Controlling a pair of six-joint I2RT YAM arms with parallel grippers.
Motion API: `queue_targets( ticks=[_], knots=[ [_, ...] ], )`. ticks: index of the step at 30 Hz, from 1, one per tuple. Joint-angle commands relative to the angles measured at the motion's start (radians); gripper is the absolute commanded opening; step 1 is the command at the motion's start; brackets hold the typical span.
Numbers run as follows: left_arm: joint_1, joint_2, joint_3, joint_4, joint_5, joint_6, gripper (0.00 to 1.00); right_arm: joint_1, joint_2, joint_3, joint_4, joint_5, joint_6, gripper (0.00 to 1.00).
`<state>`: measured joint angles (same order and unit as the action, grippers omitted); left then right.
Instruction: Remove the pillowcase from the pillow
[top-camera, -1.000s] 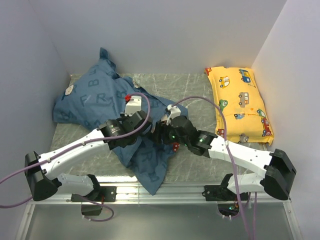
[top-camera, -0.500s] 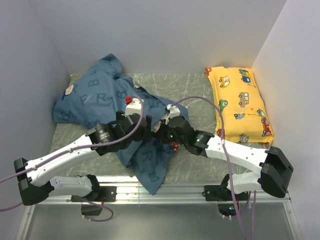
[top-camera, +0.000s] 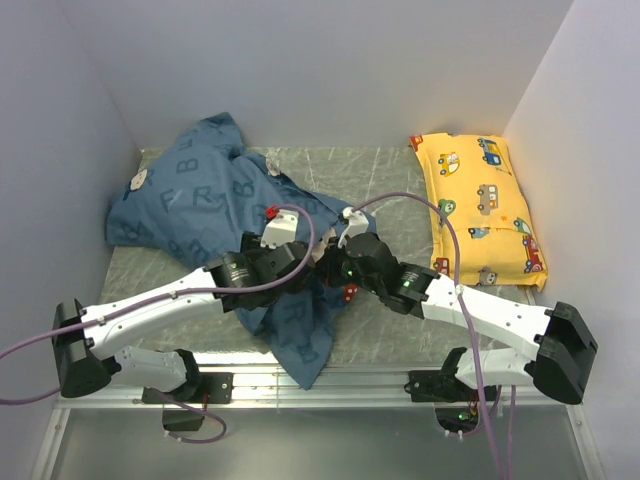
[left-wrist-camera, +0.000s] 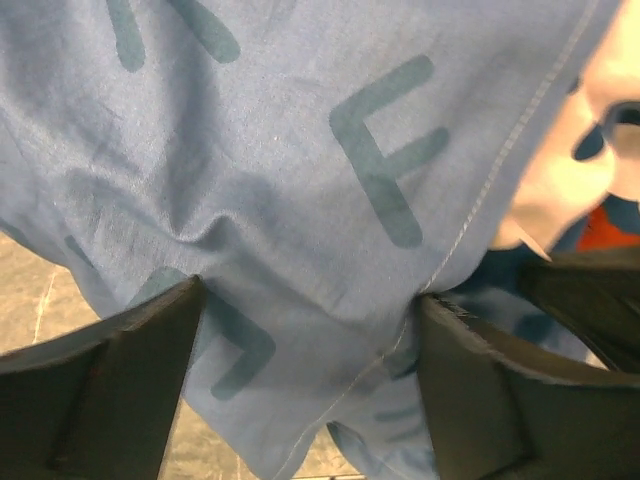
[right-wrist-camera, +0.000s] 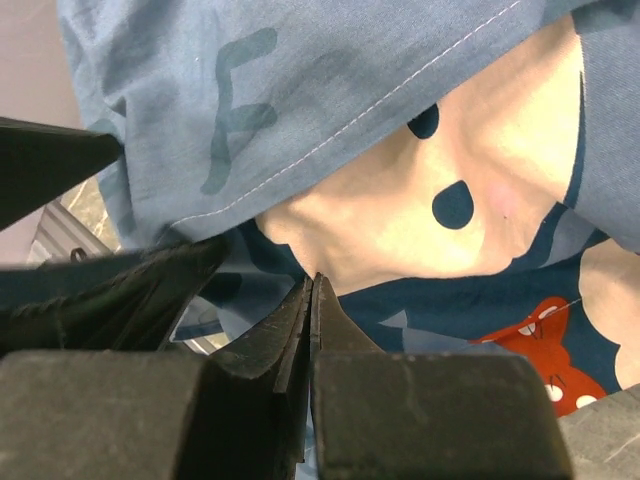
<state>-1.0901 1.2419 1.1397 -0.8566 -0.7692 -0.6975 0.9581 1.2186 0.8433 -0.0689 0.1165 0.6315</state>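
Observation:
The dark blue pillowcase (top-camera: 190, 200) lies crumpled at the back left, and one flap trails down to the table's front edge. The pillow is in view. My left gripper (top-camera: 303, 262) sits at mid-table over the flap. In the left wrist view it (left-wrist-camera: 310, 310) stands open, with lettered pillowcase (left-wrist-camera: 300, 150) fabric sagging between its fingers (left-wrist-camera: 110, 390). My right gripper (top-camera: 335, 272) faces it from the right. In the right wrist view it (right-wrist-camera: 312, 282) is shut, its tips pinching a fold of the pillowcase (right-wrist-camera: 300, 80) by a cream bear face (right-wrist-camera: 440, 230).
A yellow vehicle-print pillow (top-camera: 480, 205) lies along the right wall. Grey walls close in the marbled table (top-camera: 390, 190) on the left, back and right. A metal rail (top-camera: 350, 378) runs along the front edge. Both arms' cables loop over the middle.
The left gripper opened and let go of the fabric while the right gripper shut on it. The left arm swung a little to the right. The pillowcase's back peak slumped.

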Motion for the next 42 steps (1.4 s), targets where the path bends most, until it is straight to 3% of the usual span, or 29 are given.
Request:
queue_targets(
  ticks=[1, 5, 6, 9, 13, 16, 18, 23, 25, 30, 36, 39, 42],
  knots=[
    [-0.004, 0.025, 0.034, 0.014, -0.09, -0.023, 0.83, 0.005, -0.044, -0.01, 0.02, 0.034, 0.008, 0.02],
    [-0.004, 0.025, 0.051, -0.005, -0.126, -0.046, 0.53, 0.007, -0.054, -0.023, 0.018, 0.041, 0.007, 0.02],
    [-0.004, 0.019, 0.054, -0.012, -0.139, -0.051, 0.41, 0.007, -0.057, -0.027, 0.018, 0.044, 0.008, 0.02],
    [0.013, -0.004, 0.072, -0.038, -0.188, -0.072, 0.21, 0.007, -0.064, -0.035, 0.014, 0.054, 0.004, 0.01],
    [0.113, -0.041, 0.083, 0.009, -0.164, -0.045, 0.12, 0.002, -0.082, -0.046, -0.017, 0.095, 0.0, 0.0],
    [0.246, -0.091, 0.036, 0.12, -0.05, 0.027, 0.05, -0.022, -0.12, -0.076, -0.034, 0.117, 0.005, 0.0],
    [0.364, -0.136, -0.01, 0.247, 0.066, 0.076, 0.01, -0.053, -0.152, -0.107, -0.04, 0.115, 0.013, 0.0],
    [0.632, -0.128, -0.015, 0.341, 0.224, 0.116, 0.01, -0.149, -0.221, -0.176, -0.083, 0.118, 0.025, 0.0],
    [0.685, -0.092, -0.017, 0.378, 0.341, 0.124, 0.01, -0.229, -0.244, -0.22, -0.081, 0.08, 0.025, 0.0],
    [0.697, 0.019, -0.035, 0.451, 0.481, 0.102, 0.0, -0.305, -0.265, -0.202, -0.1, 0.077, 0.001, 0.0],
    [0.688, 0.068, -0.122, 0.537, 0.585, 0.055, 0.01, -0.265, -0.166, -0.014, -0.173, 0.046, -0.058, 0.0],
    [0.681, 0.07, -0.152, 0.568, 0.594, 0.041, 0.01, -0.194, -0.149, 0.043, -0.227, 0.142, -0.059, 0.1],
    [0.67, 0.073, -0.176, 0.591, 0.591, 0.024, 0.01, -0.099, -0.123, 0.107, -0.279, 0.24, -0.046, 0.27]
  ],
)
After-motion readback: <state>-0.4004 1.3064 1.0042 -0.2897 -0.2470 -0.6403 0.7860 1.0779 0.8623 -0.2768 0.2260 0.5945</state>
